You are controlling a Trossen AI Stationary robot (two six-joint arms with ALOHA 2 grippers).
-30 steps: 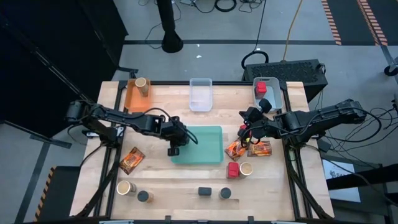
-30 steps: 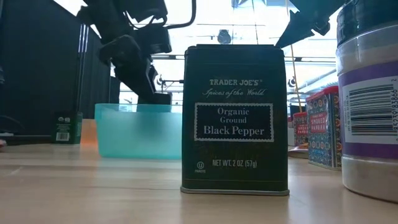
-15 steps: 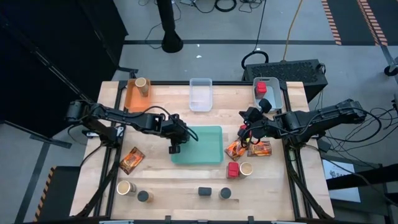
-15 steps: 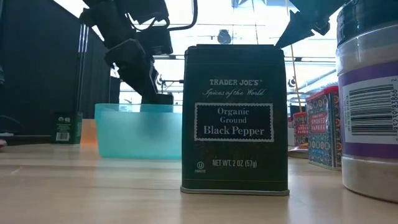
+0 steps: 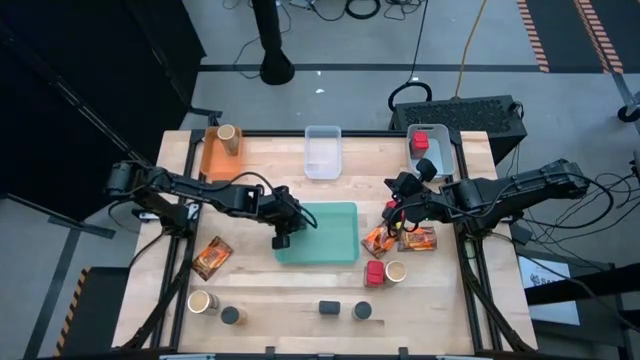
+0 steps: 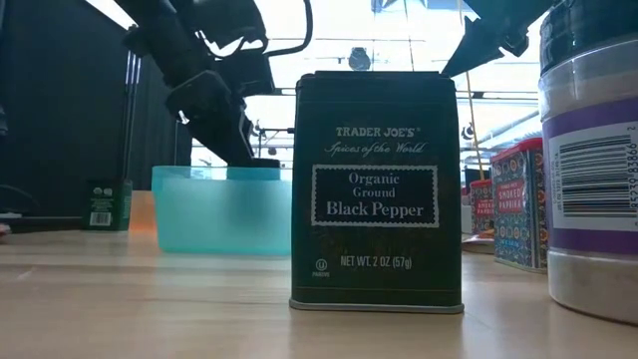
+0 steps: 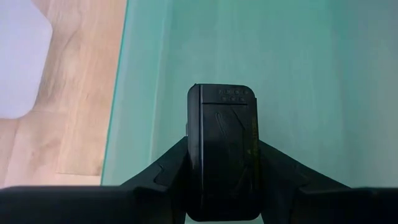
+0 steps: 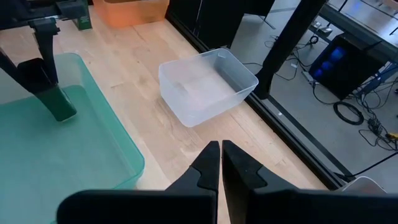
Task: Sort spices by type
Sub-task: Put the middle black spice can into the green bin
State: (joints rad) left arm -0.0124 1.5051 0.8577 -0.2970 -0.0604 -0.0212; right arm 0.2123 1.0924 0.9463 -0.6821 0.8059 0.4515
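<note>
My left gripper (image 5: 281, 240) stands over the left edge of the flat teal tray (image 5: 335, 245), shut on a dark grey spice tin (image 7: 222, 134); the right wrist view shows that tin (image 8: 55, 99) reaching down into the tray. My right gripper (image 5: 392, 214) hangs shut and empty above two orange-red packets (image 5: 400, 240) right of the tray. A red cube (image 5: 374, 272) and a tan jar (image 5: 395, 271) sit near them. Along the near edge stand a tan jar (image 5: 203, 301), a dark jar (image 5: 231, 315), a dark block (image 5: 329, 308) and another dark jar (image 5: 362, 311). A third packet (image 5: 211, 257) lies at the left. My left gripper pinches the tin between its two fingers (image 7: 166, 173), one on each broad side (image 7: 194, 158), at the end nearer the wrist. The fingers slant down from the table's left and lie along the tin. The tin's free end (image 7: 222, 94) points into the tray; whether it touches the floor I cannot tell.
At the far edge stand an orange bin (image 5: 212, 160) with a tan jar (image 5: 227, 134), a clear bin (image 5: 322, 152) and a bin (image 5: 440, 152) holding a red cube (image 5: 421, 140). The low view is filled by a black pepper tin (image 6: 377, 199) and a purple-labelled jar (image 6: 593, 160).
</note>
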